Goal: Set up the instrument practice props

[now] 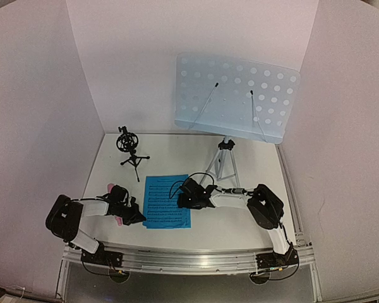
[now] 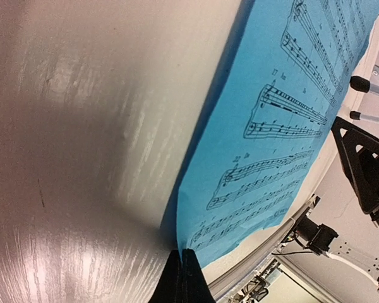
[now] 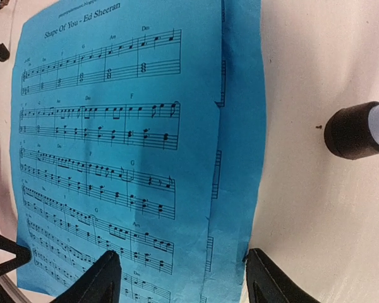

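Left gripper closed, maybe pinching music sheets; right gripper spread above.

Two blue music sheets lie flat and overlapped, near the middle. The pale blue perforated music stand is upright at the far right. The small black mic holder stands far left. The pink microphone lies near left, mostly hidden.

White arms with black joints, cables and hands.
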Motion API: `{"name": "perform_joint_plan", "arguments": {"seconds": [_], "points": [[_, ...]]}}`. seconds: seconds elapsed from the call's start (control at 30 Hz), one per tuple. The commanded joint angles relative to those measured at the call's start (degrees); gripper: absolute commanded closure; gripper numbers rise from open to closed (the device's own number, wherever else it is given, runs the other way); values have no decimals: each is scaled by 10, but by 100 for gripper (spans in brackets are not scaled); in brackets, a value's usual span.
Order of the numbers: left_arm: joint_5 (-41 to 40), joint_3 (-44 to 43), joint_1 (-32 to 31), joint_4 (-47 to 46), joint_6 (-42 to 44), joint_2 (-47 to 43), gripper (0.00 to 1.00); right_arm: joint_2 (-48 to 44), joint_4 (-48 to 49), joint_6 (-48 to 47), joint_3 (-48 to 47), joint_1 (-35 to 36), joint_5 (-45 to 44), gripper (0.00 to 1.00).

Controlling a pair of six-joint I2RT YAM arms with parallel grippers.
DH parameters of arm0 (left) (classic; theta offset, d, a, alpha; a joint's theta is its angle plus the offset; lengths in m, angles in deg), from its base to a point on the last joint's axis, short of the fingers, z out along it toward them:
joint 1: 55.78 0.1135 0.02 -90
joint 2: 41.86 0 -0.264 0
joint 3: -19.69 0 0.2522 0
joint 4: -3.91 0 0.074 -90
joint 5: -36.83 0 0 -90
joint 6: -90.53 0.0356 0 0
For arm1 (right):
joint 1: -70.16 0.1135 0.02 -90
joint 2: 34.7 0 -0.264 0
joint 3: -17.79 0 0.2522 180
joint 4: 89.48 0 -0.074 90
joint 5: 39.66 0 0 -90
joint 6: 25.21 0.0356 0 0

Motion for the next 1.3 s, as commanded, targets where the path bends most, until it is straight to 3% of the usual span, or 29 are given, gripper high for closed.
{"name": "perform_joint_plan", "arguments": {"seconds": [0.0,0.1,0.2,0.33,0.63,0.8,1.27], "points": [[-6,-58,2,63,33,-23,100,-29,4,-24,7,3,13,32],[-4,-89,2,106,54,-39,100,-60,2,-45,9,0,35,28],[-6,-106,2,129,67,-63,100,-98,-2,-39,26,-4,37,13],[-1,-127,1,144,76,-94,100,-142,-5,-26,47,-7,45,9],[61,-136,0,76,21,-141,100,-134,31,73,55,-11,151,10],[79,-153,0,49,0,-151,100,-136,149,162,125,-31,186,10],[92,-157,0,32,-33,-143,100,-63,392,330,212,-49,265,14]]}}
